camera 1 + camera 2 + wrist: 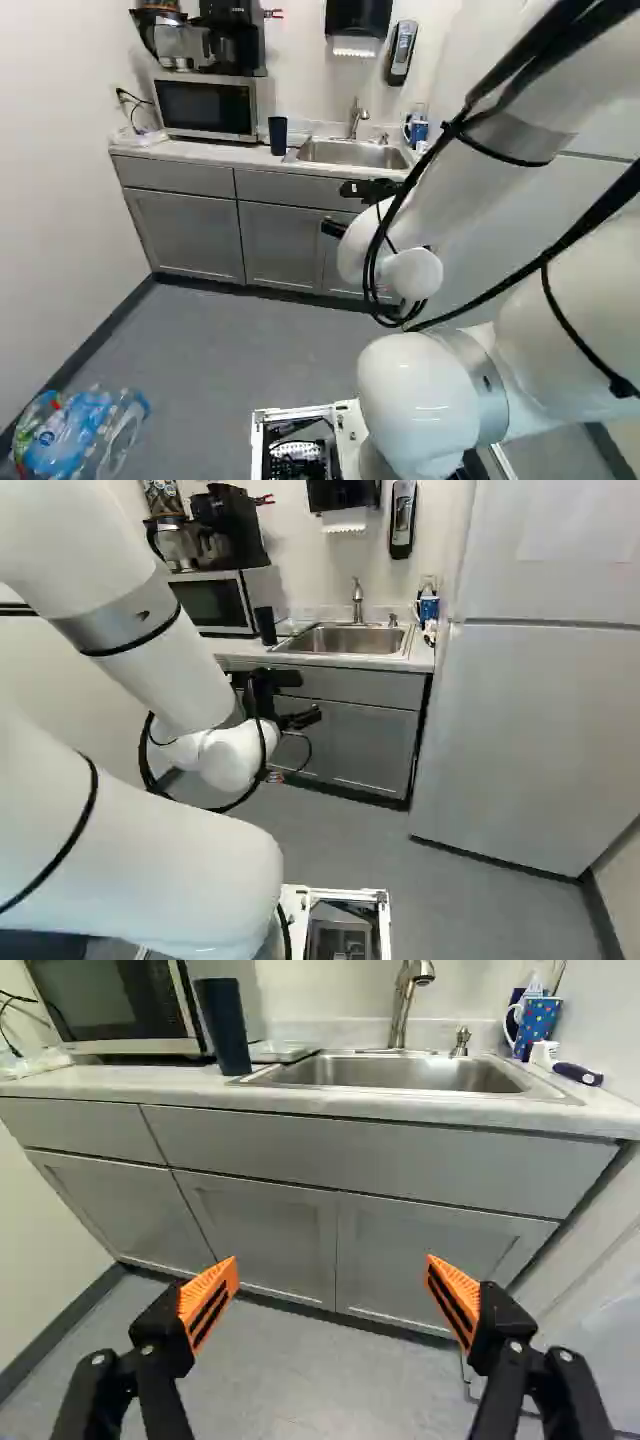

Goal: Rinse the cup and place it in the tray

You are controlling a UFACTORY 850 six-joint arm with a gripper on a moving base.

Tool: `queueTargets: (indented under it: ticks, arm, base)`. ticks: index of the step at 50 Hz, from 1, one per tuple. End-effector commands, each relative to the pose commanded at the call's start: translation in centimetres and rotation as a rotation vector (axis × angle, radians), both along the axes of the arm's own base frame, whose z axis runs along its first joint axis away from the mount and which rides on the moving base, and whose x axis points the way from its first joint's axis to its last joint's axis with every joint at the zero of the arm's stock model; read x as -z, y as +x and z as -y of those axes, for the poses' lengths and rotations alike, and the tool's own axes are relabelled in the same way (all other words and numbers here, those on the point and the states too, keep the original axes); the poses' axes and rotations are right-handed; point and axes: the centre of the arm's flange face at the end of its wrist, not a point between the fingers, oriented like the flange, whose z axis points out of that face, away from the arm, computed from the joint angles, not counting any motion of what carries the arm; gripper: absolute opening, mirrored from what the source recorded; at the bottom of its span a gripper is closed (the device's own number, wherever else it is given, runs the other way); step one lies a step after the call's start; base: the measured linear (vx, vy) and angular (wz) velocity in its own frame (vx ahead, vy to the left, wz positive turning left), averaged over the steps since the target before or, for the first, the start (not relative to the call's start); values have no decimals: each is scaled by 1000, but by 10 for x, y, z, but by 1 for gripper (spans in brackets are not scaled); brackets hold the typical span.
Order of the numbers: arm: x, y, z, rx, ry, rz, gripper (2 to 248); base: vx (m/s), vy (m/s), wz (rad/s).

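The gripper (pixel 331 1260) is spread wide, holding nothing. Reaching for the cup (pixel 223 1026) probably goes best by rising past the edge of the counter (pixel 110 1082) first, then moving in level towards eleven o'clock, one finger each side, and closing gently so it doesn't tip. The cup, dark and upright, stands on the counter beside the sink (pixel 390 1072), ahead of the gripper and above it, at eleven o'clock.

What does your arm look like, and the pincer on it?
My white arm is smooth and rounded, with metallic grey bands and black cables strapped along it. The black pincer has two jointed fingers with ridged, wedge-shaped orange pads.
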Motion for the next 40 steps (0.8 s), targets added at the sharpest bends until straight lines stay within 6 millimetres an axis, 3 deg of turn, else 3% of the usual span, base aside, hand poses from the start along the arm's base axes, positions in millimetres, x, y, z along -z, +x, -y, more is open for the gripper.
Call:
queueTargets:
  ticks: [40]
  arm:
    - [0,0,0,0,0,0,247]
  base:
    - [0,0,0]
